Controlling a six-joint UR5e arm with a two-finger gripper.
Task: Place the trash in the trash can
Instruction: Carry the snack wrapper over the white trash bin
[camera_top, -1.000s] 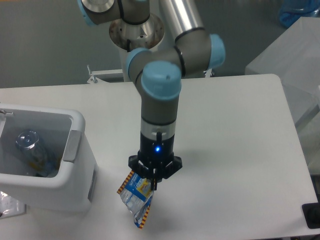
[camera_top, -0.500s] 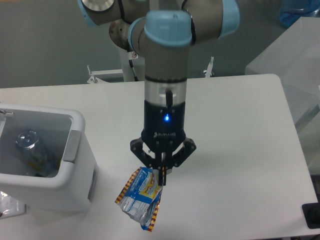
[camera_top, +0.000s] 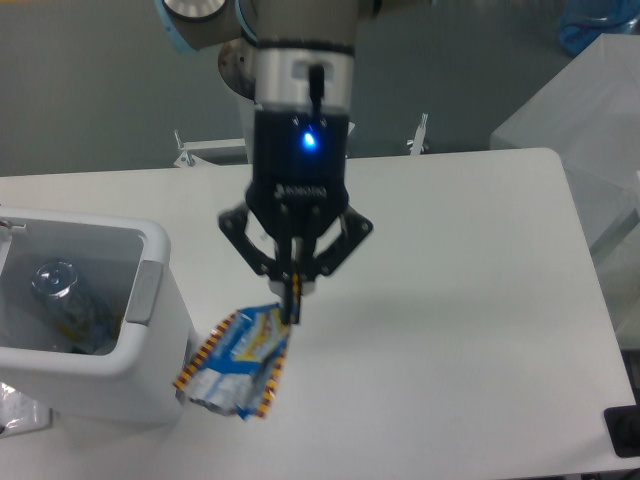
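Snack bag pinched in the gripper, hanging just right of the bin.

At the left edge the white trash can (camera_top: 150, 375) stands open-topped, a clear bottle (camera_top: 58, 290) inside and a grey tab (camera_top: 143, 292) on its right rim. The blue snack bag (camera_top: 236, 360) dangles beside that wall, its long axis slanting from upper right to lower left. The gripper (camera_top: 292, 310) has its fingers closed on the bag's top corner. Bare white table (camera_top: 480, 300) stretches away to the right.

We have one fixed view, looking down from high in front of the bench (camera_top: 480, 300), facing the arm's base at its far edge, fairly near.
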